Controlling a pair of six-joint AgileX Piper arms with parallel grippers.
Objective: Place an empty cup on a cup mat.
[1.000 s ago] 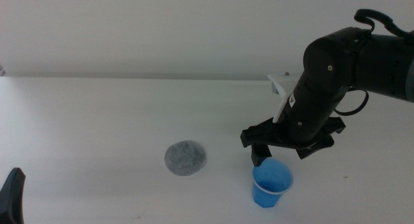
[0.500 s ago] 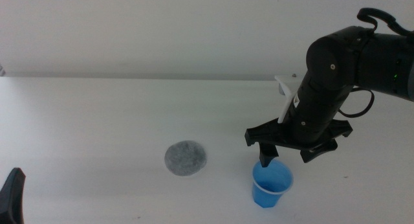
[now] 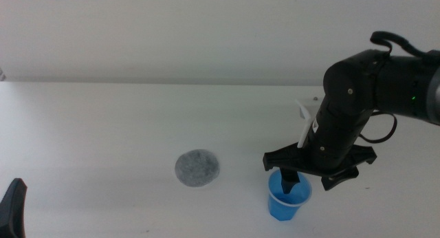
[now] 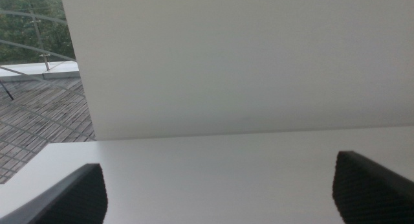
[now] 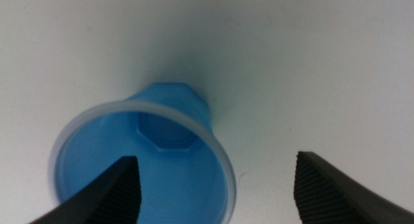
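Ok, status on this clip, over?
Right pincer open, one jaw inside cup, one outside. Left pincer waiting. Mat bare, path clear.

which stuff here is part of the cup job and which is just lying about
Part of the job: cup, cup mat, right gripper open, one jaw inside the cup's rim.
Not in play: left gripper waiting open near the table's near left edge.

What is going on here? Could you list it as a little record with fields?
cup: blue, upright, empty, standing on the table
cup mat: grey round disc, bare, apart from the cup
right pincer: open, one jaw inside the cup, the other outside its wall
left pincer: open, waiting at the table's near left edge
task state: cup not yet on mat
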